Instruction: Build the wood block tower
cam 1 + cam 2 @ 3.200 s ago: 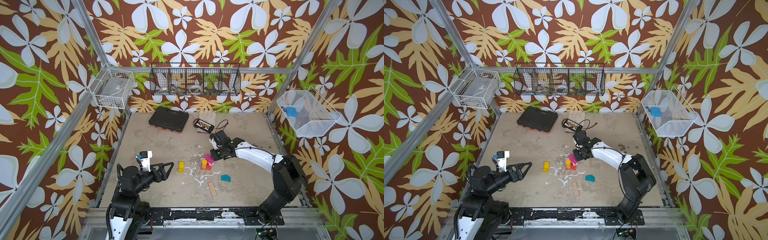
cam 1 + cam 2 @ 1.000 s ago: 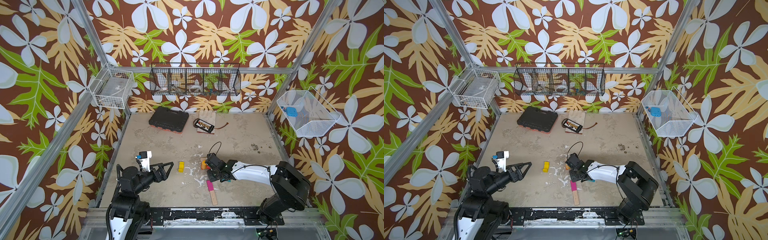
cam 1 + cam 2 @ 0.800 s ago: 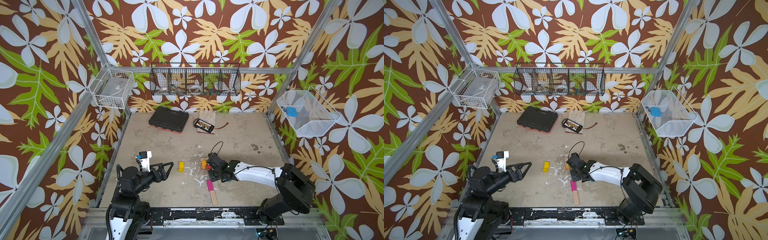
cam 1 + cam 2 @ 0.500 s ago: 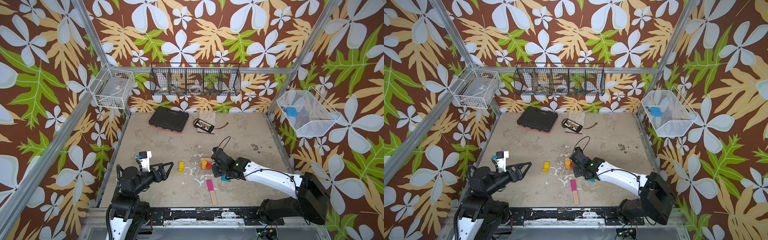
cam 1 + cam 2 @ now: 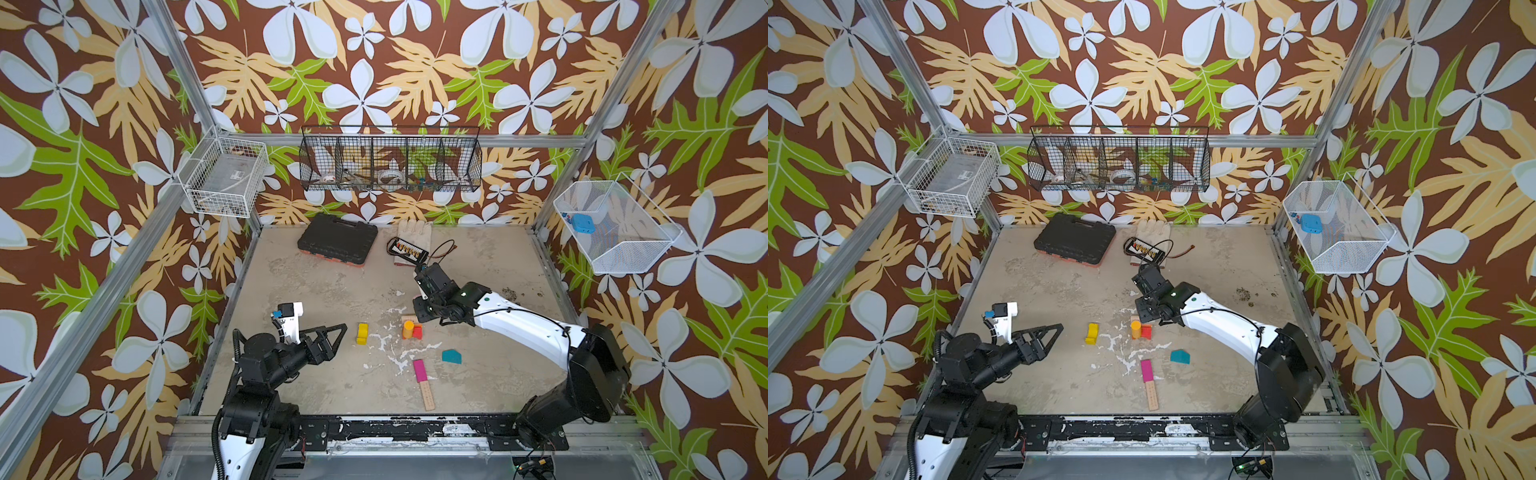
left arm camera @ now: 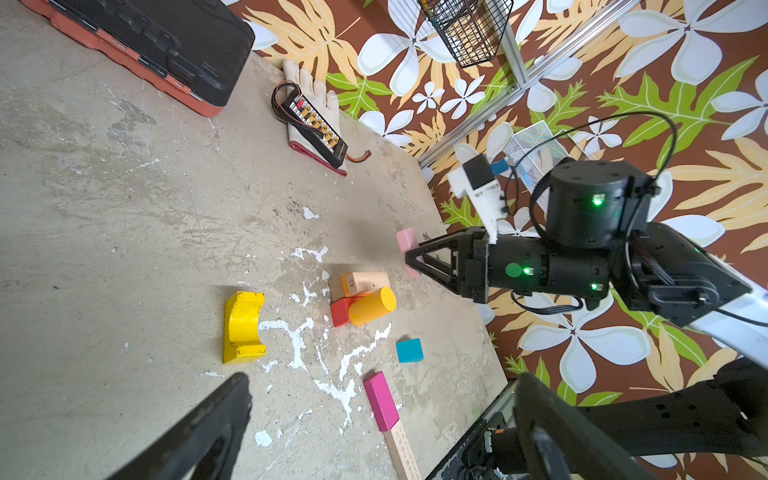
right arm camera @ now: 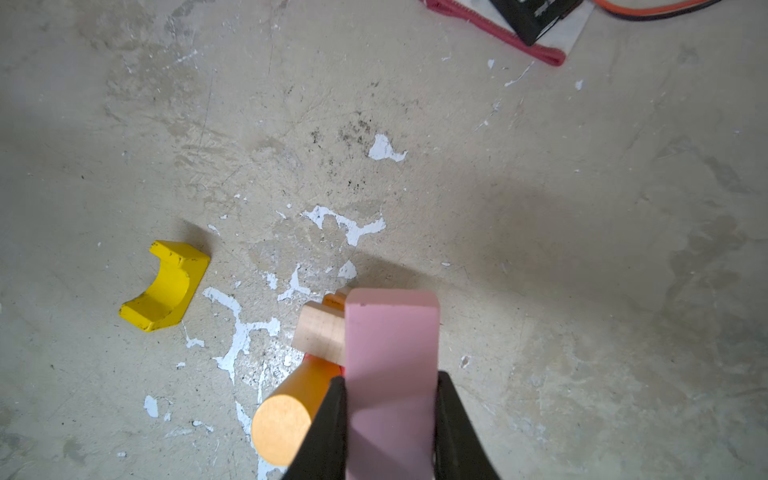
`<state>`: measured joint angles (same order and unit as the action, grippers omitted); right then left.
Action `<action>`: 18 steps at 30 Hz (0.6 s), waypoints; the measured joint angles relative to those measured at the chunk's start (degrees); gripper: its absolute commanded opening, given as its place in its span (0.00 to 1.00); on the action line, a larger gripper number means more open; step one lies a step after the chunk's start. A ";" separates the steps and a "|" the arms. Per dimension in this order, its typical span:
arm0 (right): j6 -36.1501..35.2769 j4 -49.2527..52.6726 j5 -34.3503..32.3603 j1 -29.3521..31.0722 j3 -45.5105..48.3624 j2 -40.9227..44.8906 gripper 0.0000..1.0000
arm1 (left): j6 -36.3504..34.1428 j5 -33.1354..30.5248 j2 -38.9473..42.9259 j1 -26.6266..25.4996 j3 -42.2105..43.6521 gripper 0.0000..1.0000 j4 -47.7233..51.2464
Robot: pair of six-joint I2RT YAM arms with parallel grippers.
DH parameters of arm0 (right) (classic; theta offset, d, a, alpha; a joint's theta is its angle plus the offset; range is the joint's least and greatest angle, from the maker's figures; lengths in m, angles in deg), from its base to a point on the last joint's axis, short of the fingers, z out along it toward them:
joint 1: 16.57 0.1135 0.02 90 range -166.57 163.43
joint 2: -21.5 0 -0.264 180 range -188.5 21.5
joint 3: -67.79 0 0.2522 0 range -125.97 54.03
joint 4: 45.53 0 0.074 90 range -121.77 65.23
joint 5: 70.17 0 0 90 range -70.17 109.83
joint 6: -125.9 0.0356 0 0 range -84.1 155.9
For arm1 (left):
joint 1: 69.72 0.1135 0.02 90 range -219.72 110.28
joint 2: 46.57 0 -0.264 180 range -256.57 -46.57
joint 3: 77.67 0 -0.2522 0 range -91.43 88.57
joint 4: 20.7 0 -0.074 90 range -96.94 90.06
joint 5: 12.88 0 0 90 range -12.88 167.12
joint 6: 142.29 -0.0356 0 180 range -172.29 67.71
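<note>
right gripper [image 7: 390, 399] jaws pinch the pale pink block [image 7: 390, 332] by one end, and the free end juts out over the base cluster. the tower is barely begun: the red block [image 6: 340, 311], orange cylinder [image 6: 372, 305] (looks upright) and plain wood block [image 7: 320, 332] sit touching mid-table [image 5: 332, 291]. the yellow arch [image 7: 166, 286], teal pentagon [image 5: 451, 356], magenta bar [image 5: 419, 370] and plain wood bar [image 5: 427, 395] lie loose nearby. left gripper [image 5: 341, 329] hangs well apart with its jaws spread, empty. risks: the cluster tops look uneven, so the pink block may rock or slide off on release. the long overhang could pivot in the grip. a finger passing close to the cylinder could tip it. cannot tell the height gap from the wrist view, so an early release is possible.
</note>
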<state>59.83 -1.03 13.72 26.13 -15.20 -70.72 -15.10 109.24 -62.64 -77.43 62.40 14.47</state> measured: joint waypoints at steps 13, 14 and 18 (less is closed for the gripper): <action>-3.15 -0.57 3.17 -0.04 1.86 -2.71 0.22 | 0.02 0.00 -0.04 0.00 0.17 1.00 -0.63; -3.15 -0.59 3.23 -0.04 2.08 -2.71 0.22 | 0.02 0.00 -0.04 0.00 0.17 1.00 -0.63; -3.17 -0.63 3.32 -0.04 2.49 -2.71 0.24 | 0.02 0.00 -0.04 0.00 0.20 1.00 -0.63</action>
<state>56.66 -1.66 17.04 26.08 -12.71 -73.44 -15.07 109.24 -62.69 -77.43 62.59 13.83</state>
